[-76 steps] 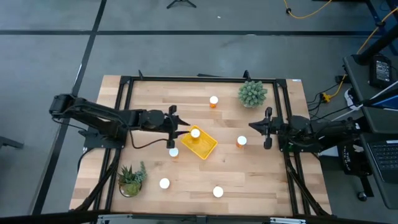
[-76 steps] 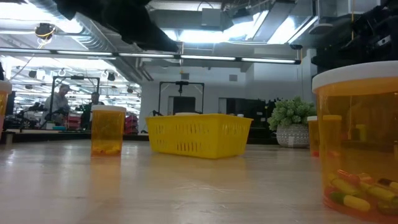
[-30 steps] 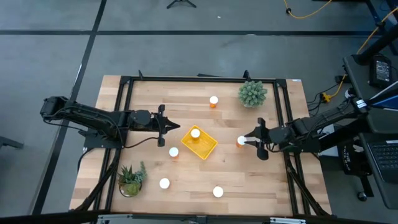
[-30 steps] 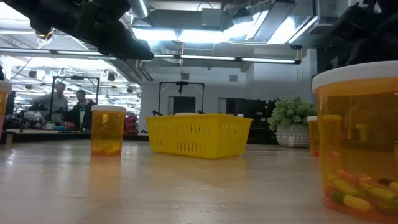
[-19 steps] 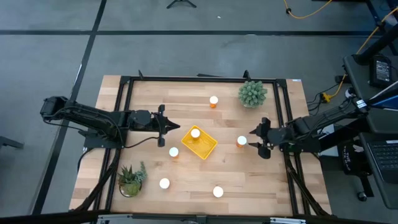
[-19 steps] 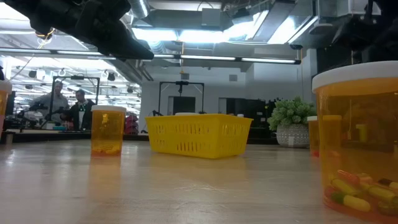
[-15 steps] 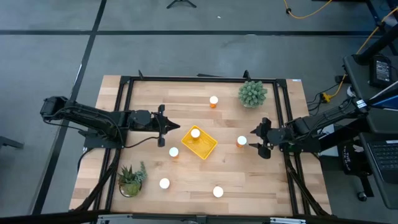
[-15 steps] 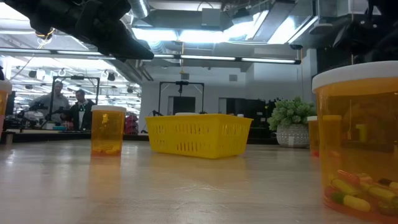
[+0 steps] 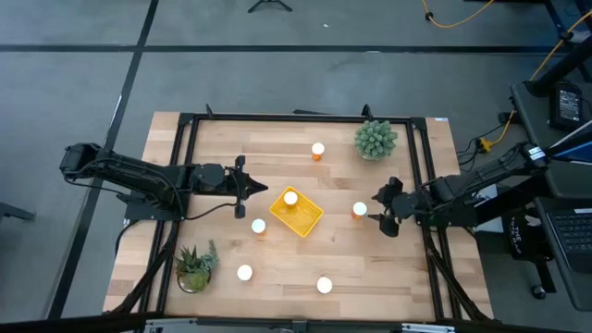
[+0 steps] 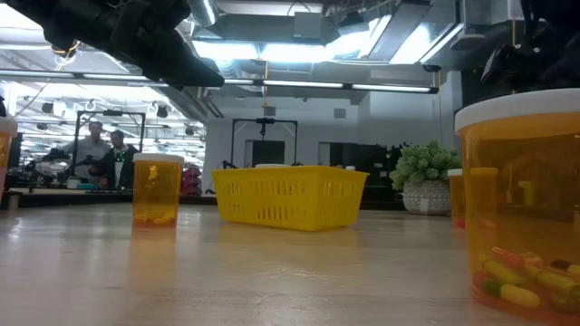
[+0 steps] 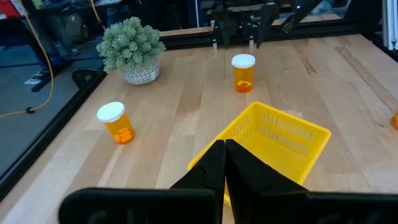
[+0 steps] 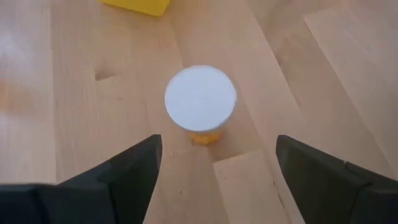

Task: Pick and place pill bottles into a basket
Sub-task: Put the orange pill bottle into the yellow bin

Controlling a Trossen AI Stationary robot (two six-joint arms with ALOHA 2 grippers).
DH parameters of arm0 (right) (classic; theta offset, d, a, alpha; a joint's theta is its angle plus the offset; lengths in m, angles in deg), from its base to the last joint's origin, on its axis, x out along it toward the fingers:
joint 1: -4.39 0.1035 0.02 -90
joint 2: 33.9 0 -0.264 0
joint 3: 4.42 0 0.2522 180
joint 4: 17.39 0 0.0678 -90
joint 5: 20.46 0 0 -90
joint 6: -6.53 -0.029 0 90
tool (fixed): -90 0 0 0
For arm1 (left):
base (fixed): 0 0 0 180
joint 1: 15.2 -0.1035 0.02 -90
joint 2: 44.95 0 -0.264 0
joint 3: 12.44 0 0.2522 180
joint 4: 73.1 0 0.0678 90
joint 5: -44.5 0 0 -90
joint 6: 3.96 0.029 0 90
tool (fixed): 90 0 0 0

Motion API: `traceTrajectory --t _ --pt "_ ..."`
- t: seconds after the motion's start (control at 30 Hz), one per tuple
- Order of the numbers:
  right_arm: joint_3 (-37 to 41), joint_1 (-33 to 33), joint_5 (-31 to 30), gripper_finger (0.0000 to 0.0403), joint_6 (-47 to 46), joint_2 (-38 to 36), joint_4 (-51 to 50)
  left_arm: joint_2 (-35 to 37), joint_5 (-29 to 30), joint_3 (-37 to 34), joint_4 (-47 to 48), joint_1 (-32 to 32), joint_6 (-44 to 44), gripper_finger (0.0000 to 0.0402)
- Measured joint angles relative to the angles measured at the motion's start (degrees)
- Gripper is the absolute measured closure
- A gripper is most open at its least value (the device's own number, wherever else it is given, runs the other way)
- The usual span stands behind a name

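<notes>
Right gripper (image 12: 214, 165) has spread its jaws wide just short of a bottle (image 12: 200, 99), poised to grab; left gripper (image 11: 224, 163) waits shut beside the basket (image 11: 273, 140)

You're working on a bench (image 9: 388, 268) of pale butcher-block wood, its planks smooth with a soft satin sheen. Your basket (image 9: 296, 212) is bright yellow moulded plastic with slotted, lattice-like walls (image 11: 283, 146). The pill bottles (image 11: 243, 73) are translucent orange plastic, slightly glossy, under matt white plastic caps (image 12: 200, 98). The fingers (image 12: 127, 171) of your right end effector (image 12: 214, 163) look like matt black plastic. The black frame (image 9: 277, 117) along the bench's far edge looks like painted metal. The potted plant (image 11: 132, 45) has fuzzy, matt green foliage.
</notes>
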Motion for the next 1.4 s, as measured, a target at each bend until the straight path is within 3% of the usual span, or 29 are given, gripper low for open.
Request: traceTrajectory --t 0.47,0.67,1.4 --pt "0.04 0.06 -2.11 0.0087 0.26 10.19 5.83 0.0 0.0 0.0 0.0 0.0 0.02 0.0397" --pt "0.04 1.97 -5.36 0.0087 -0.62 11.02 6.9 0.0 0.02 0.0 0.02 0.0 0.57 0.0397" --pt "0.07 2.95 -7.64 0.0087 -2.7 19.91 16.41 0.0 0.02 0.0 0.07 -0.02 1.07 0.0399"
